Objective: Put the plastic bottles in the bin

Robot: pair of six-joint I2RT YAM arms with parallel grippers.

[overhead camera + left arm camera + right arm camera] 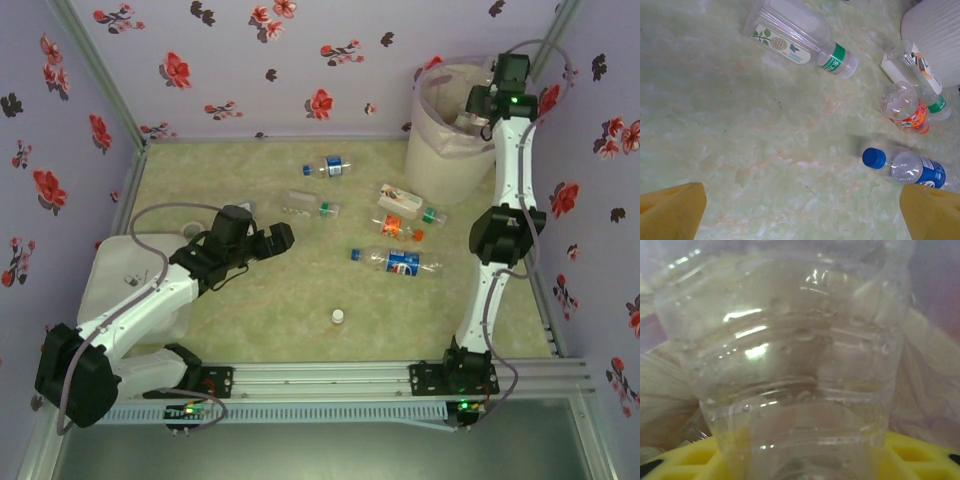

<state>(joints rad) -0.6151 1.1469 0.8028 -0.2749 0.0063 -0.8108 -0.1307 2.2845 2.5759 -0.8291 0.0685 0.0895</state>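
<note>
Clear bottle (790,365) gripped by right claw (476,112) over bin (432,160), 1 o'clock.
Left claw (278,240) spread wide; loose bottles (400,262) at its 3 o'clock.

Left pincer (281,238) spread wide, arm low, right pincer (470,118) clasping bottle (800,365), arm extended.

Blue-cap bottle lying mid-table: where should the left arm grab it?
Probably grip the blue-cap bottle across its labelled mid-body, from straight above, jaws crossing its long axis: it lies flat on its side, nothing touching it. The left gripper is open.
</note>
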